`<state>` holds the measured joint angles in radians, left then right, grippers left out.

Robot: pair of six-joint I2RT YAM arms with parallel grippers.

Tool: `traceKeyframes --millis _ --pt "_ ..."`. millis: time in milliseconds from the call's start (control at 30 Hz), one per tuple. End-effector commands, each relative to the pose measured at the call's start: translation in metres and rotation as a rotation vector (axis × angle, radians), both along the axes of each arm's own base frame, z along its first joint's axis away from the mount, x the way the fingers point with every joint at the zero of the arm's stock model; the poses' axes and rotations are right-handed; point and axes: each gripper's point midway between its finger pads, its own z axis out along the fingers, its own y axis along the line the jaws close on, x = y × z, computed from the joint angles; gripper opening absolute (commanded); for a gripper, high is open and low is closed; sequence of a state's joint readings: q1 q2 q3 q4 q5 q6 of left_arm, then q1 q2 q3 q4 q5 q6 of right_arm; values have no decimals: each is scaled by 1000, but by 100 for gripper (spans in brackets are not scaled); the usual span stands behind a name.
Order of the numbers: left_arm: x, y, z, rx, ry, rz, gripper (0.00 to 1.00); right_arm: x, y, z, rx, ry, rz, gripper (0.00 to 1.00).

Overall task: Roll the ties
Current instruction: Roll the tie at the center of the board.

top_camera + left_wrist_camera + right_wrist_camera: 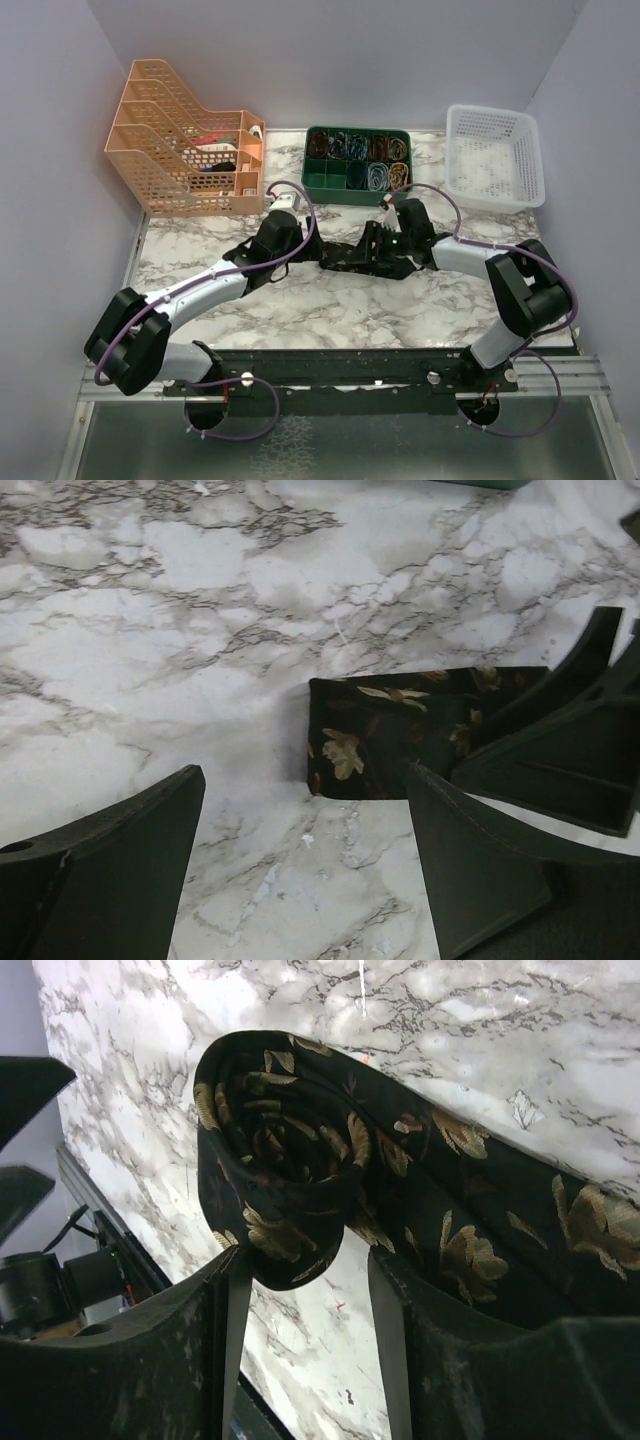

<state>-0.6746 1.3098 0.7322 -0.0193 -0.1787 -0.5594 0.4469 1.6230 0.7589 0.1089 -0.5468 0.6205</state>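
The tie (pixel 300 1180) lies in the middle of the desk (pixel 150 630), its left end wound into a loose coil and its right part flat. The right hand (pixel 305 1260) flanks the coil, but whether its fingers actually clamp it cannot be told. The left hand (pixel 305 770) stands wide apart just beside the coiled end, holding nothing. The likely risk is that the coil springs open or telescopes sideways if the right fingers slacken, since nothing pins the flat end.

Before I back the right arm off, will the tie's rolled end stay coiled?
Probably it loosens: the tie coils loosely, with gaps between turns. Likely floppy and light: its unrolled part lies flat and limp on the marble table.
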Motion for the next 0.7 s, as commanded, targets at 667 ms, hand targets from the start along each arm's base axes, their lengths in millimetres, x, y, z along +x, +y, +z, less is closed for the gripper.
traceKeyframes --millis 667 --pt "6 -32 -4 -153 16 -159 83 15 10 21 -1 -38 27 58"
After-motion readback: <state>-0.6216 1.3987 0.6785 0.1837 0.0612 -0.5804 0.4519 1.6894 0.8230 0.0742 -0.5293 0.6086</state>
